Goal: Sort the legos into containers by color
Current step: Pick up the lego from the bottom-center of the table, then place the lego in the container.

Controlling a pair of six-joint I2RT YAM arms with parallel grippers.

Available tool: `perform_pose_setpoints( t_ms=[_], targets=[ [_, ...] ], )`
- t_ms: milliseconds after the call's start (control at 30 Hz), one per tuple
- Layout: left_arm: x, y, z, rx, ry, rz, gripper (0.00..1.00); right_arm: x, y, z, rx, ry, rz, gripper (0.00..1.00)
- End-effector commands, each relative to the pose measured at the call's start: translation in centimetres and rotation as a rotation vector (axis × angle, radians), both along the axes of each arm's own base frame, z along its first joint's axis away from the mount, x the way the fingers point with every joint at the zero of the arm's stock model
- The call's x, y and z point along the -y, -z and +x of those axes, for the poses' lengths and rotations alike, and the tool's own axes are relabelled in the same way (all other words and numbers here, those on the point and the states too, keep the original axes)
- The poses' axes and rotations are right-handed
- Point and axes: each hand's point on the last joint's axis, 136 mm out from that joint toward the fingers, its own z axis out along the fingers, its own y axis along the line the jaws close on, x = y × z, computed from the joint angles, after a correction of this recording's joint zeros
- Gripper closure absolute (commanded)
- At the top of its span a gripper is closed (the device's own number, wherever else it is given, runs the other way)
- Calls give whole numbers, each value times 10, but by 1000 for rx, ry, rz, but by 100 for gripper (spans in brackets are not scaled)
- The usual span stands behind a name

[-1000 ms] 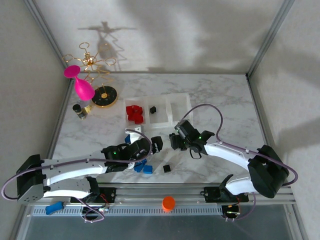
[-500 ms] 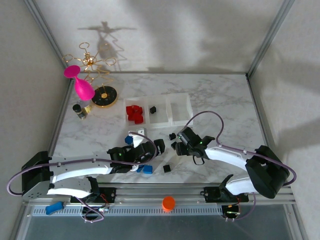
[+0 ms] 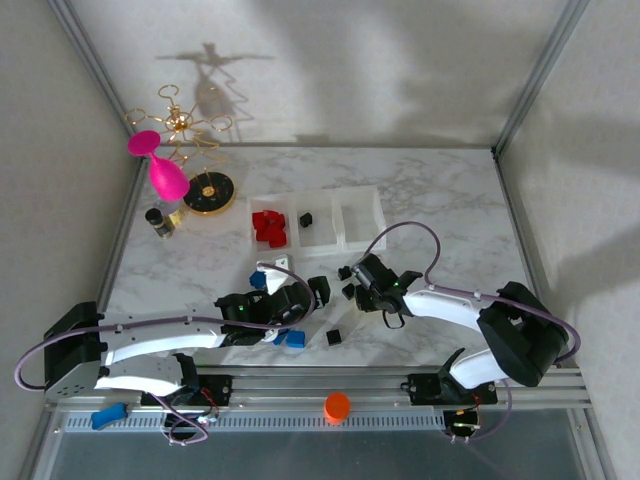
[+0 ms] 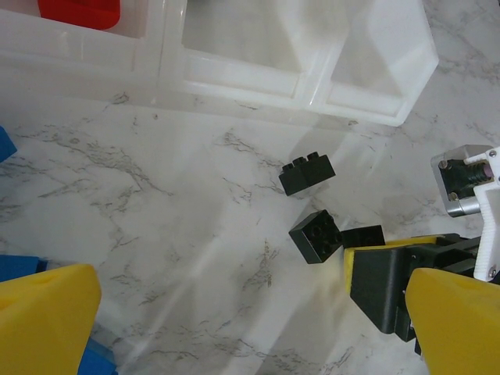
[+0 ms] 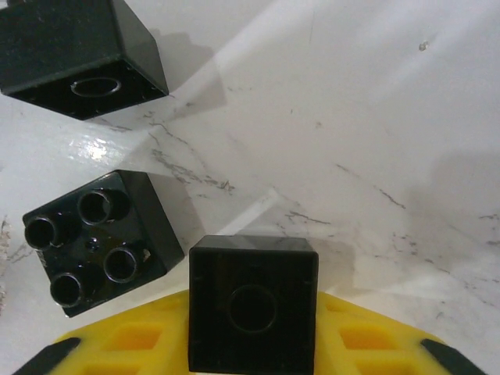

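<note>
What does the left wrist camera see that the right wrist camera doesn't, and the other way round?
Left wrist camera: the white containers, a red lego inside one, blue legos at the edge, and the wide-open left gripper.
Right wrist camera: a close look at the round hole in the gripped black lego, pinched by the shut right gripper.
Both: that lego, plus the four-stud black lego and the oblong black lego loose on the marble table.

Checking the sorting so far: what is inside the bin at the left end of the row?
The left bin holds red bricks, bunched together. They overlap, so their exact number and anything lying beneath them is hidden.
</note>
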Motion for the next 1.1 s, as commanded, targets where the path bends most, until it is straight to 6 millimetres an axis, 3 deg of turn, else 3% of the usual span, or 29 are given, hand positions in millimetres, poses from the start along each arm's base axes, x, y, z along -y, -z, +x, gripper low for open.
perform_pose_setpoints(
  t_ms=[0, 100, 300, 433, 600, 833, 1067],
  targets=[
    [-5, -10, 4, 26, -51, -13, 0, -5, -12, 9, 25, 1, 16, 71],
    [-6, -16, 5, 37, -58, -20, 0, -7, -24, 9, 34, -15, 17, 73],
    [-20, -43, 11, 71, -112, -62, 0, -13, -66, 23, 111, -32, 33, 72],
    [-39, -60, 16, 103, -162, -77, 0, -31, -89, 45, 173, -26, 64, 73],
    [-59, -64, 24, 96, -185, -80, 0, -66, -109, 73, 232, -55, 137, 73],
    [-95, -66, 34, 104, -244, -60, 0, -109, -115, 124, 295, -90, 127, 74],
    [-111, -69, 40, 110, -276, -49, 0, -115, -105, 177, 336, -44, 66, 73]
  ],
)
